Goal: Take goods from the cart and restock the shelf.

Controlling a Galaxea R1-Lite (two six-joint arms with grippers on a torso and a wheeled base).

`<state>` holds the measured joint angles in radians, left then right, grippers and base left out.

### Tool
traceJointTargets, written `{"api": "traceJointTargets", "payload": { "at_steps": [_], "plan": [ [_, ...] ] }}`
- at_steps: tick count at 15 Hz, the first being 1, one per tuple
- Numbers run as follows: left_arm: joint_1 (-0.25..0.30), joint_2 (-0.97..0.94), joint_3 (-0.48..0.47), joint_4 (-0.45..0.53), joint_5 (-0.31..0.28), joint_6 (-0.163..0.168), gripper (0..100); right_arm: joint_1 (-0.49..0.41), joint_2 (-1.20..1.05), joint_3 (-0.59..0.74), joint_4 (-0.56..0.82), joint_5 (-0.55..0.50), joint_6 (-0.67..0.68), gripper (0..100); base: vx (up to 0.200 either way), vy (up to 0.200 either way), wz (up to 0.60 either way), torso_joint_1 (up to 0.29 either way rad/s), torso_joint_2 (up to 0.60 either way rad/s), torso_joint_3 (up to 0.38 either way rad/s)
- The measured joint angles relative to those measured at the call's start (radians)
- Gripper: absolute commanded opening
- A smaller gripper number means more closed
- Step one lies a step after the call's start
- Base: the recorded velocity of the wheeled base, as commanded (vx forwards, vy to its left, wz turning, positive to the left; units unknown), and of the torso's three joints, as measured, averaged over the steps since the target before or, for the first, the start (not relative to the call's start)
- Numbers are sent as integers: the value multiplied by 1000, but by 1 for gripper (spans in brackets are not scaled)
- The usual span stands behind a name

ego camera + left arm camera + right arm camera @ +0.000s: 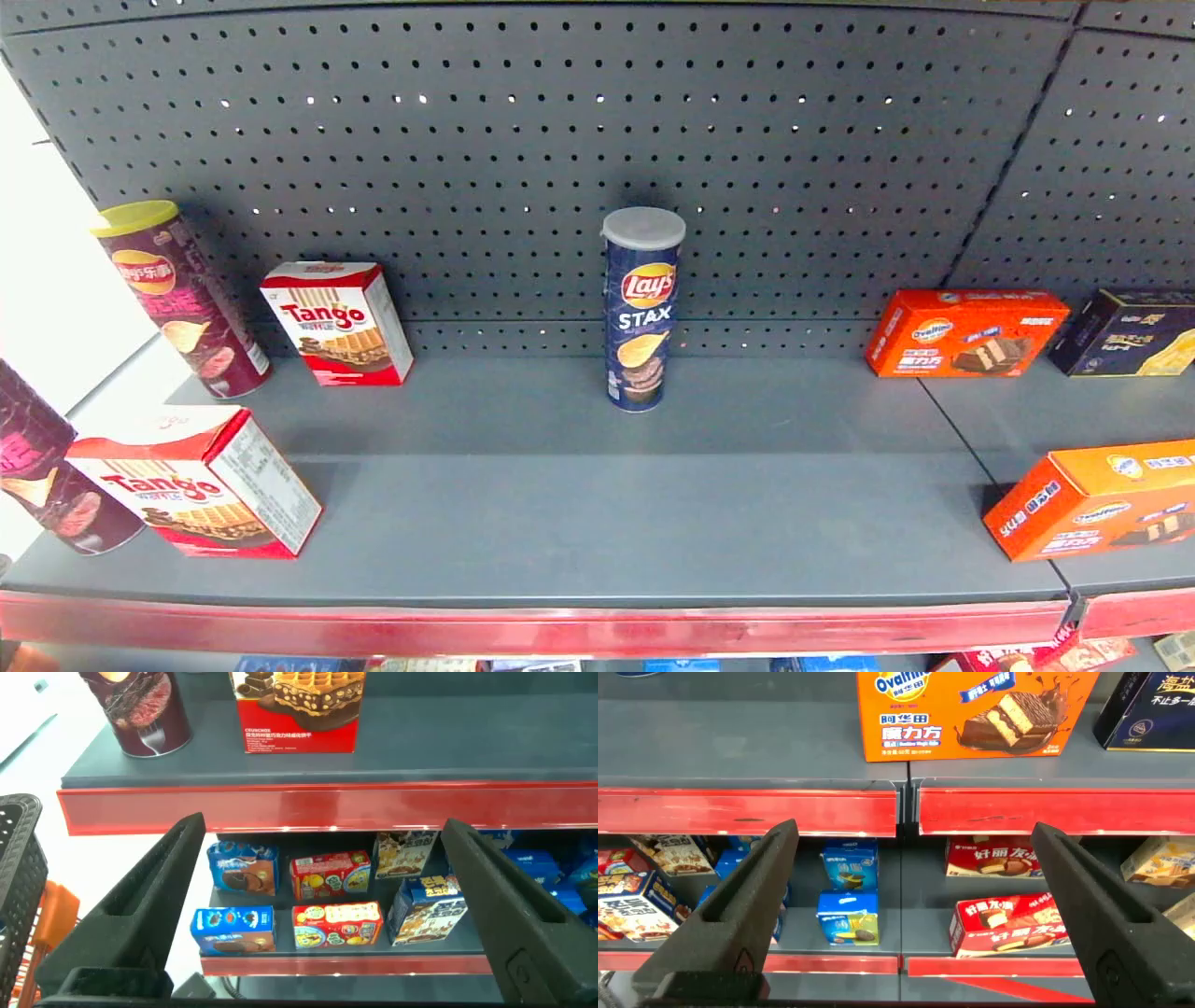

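A grey shelf (597,504) with a red front strip carries a blue chips can (642,308) standing upright at the middle back. My left gripper (322,826) is open and holds nothing; it hangs below the shelf's red edge (327,807), facing a lower shelf of small boxes. The black mesh wall of the cart (17,887) stands beside it. My right gripper (915,829) is open too, level with the red strip (747,812), under an orange cake box (971,714).
Two maroon cans (177,299) (47,476) and two red-white wafer boxes (338,322) (201,481) stand on the left. Orange boxes (966,331) (1092,499) and a dark box (1130,331) lie on the right. The pegboard back wall (560,140) closes the rear.
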<state>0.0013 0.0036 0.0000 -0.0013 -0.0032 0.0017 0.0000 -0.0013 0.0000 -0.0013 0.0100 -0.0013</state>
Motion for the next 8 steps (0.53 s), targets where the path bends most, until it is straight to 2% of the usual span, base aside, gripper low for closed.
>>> {"api": "traceJointTargets", "payload": {
  "at_steps": [8],
  "plan": [
    [0,0,0,0,0,0,100,0,0,0,0,0,-3,100,0,0,600,4,3,4]
  ]
}}
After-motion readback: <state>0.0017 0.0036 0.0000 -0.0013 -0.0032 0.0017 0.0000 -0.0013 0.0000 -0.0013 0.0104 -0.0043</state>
